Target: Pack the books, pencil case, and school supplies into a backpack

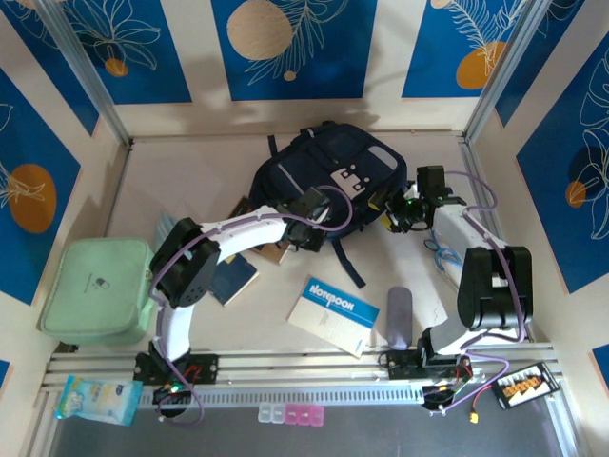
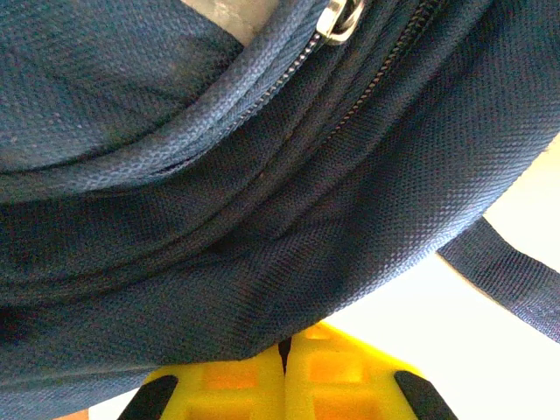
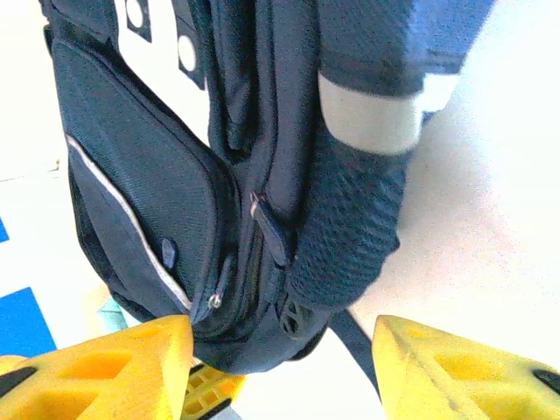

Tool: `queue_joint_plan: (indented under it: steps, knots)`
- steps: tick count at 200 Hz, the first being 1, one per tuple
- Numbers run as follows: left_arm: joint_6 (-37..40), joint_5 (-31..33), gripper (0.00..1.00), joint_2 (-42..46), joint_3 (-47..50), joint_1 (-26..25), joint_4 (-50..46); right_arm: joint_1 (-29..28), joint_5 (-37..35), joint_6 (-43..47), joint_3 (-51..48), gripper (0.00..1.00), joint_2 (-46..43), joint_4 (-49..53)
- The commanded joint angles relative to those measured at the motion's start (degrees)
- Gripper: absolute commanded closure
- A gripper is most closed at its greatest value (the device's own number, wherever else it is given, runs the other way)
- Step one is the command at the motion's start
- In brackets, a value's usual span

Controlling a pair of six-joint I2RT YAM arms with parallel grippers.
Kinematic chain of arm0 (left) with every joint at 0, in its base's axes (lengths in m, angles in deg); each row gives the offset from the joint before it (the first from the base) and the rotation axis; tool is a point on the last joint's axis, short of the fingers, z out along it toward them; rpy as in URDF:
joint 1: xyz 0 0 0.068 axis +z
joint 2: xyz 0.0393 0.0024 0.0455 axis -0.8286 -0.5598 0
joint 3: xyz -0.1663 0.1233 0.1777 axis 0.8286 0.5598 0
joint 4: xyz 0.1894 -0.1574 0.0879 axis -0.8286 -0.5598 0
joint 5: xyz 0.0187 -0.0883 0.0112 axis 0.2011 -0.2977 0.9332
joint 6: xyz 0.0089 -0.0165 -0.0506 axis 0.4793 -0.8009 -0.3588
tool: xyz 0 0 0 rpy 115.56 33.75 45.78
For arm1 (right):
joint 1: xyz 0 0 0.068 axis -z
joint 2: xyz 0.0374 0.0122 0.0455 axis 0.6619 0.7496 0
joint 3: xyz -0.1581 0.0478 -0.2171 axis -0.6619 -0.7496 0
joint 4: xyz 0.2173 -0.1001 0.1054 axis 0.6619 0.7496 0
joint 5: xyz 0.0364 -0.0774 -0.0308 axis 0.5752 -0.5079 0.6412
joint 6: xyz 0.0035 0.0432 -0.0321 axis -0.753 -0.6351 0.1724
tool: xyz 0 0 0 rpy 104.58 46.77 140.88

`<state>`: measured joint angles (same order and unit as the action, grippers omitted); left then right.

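Backpack [image 1: 328, 157], far middle of table [image 1: 190, 181]: soft, limp navy cloth, bulky yet I judge it light, best pinched by a fold beside the zip [image 2: 337, 19]; my left gripper [image 2: 284, 350] pressed together against its cloth, my right gripper [image 3: 282, 332] spread, facing its pocket end.

Navy backpack [image 1: 328, 171] — grey stripe; white-and-blue notebook [image 1: 335, 315]; yellow tool fingers [image 3: 96, 367]

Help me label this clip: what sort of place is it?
Probably a robot-testing booth: blue wall panels printed with white leaves box in a pale tabletop, and a slotted aluminium rail runs along its near edge.
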<state>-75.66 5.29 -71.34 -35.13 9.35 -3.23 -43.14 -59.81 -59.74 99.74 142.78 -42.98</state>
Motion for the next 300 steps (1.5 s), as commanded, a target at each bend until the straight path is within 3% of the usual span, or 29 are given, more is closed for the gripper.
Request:
queue_joint_plan:
  steps: [1, 46, 98, 126, 158, 171, 236, 269, 300]
  knots:
    - [0.4, -2.6, 1.00, 1.7, -0.4, 0.4, 0.7, -1.8, -0.1, -4.5, -2.8, 0.42, -2.1, -1.1]
    - [0.7, -6.6, 1.00, 5.7, 0.5, 0.3, 4.2, -5.2, 2.0, -12.5, -6.4, 0.41, -1.4, -8.4]
    - [0.4, -7.4, 1.00, 6.0, -1.0, 0.2, 5.4, -8.4, 2.4, -14.2, -3.1, 0.44, 4.3, -10.6]
    - [0.8, -5.6, 1.00, 6.7, -0.7, 0.2, 4.8, -8.6, 0.9, -14.9, -3.3, 0.56, 5.4, -10.8]
    - [2.2, -3.2, 1.00, 7.0, 0.0, 0.4, 2.9, -8.4, -1.6, -14.1, -3.5, 0.89, 5.5, -9.1]
    - [3.1, -1.5, 1.00, 7.4, 0.5, 0.9, 1.6, -7.9, -3.1, -13.4, -3.7, 0.96, 5.0, -8.3]
    - [8.1, 5.8, 1.00, 12.2, 6.0, 7.9, -2.3, -2.2, -3.4, -7.6, -3.0, 0.97, 3.5, -5.7]
    - [9.2, 3.4, 1.00, 13.5, 5.4, 8.9, -1.8, -2.4, -1.2, -6.2, -3.0, 0.96, 3.8, -6.6]
    - [9.2, 0.2, 1.00, 17.6, 7.6, 6.7, 0.1, -2.1, 0.0, -2.5, -1.5, 0.94, 4.0, -6.3]
